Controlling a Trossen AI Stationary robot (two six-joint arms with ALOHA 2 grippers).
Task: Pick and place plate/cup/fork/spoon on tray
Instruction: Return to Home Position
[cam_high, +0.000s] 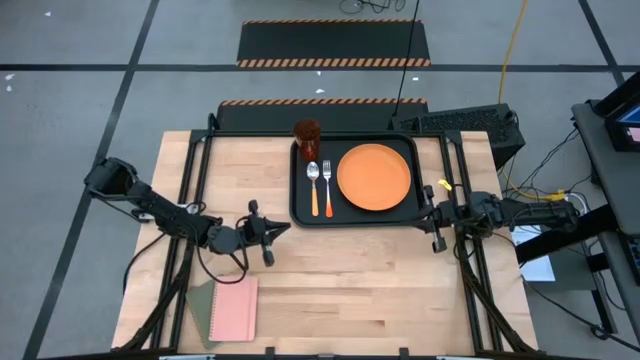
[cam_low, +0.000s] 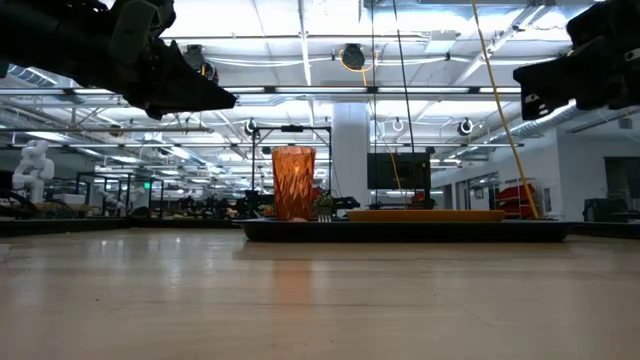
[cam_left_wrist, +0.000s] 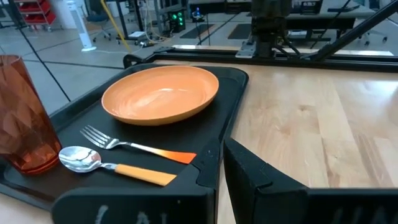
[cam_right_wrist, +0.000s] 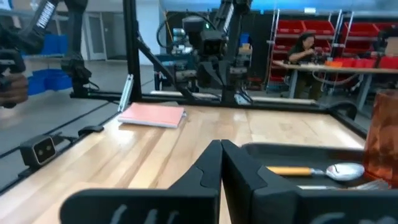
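Note:
The black tray (cam_high: 300, 205) lies at the table's far middle. On it the orange plate (cam_high: 375, 177) rests flat at the right. The spoon (cam_high: 313, 185) and fork (cam_high: 327, 185) lie side by side at the left, with their handles toward the near edge. The amber cup (cam_high: 307, 138) stands upright in the far left corner. My left gripper (cam_high: 285, 229) is shut and empty, just off the tray's near left corner. My right gripper (cam_high: 421, 213) is shut and empty at the tray's near right corner. The left wrist view shows the plate (cam_left_wrist: 161, 93), fork (cam_left_wrist: 124, 146), spoon (cam_left_wrist: 81, 158) and cup (cam_left_wrist: 22, 118).
A pink notebook (cam_high: 233, 308) lies on a green sheet at the table's near left. It also shows in the right wrist view (cam_right_wrist: 152, 115). A black box (cam_high: 470, 125) sits at the far right edge. Bare wood lies between the tray and the near edge.

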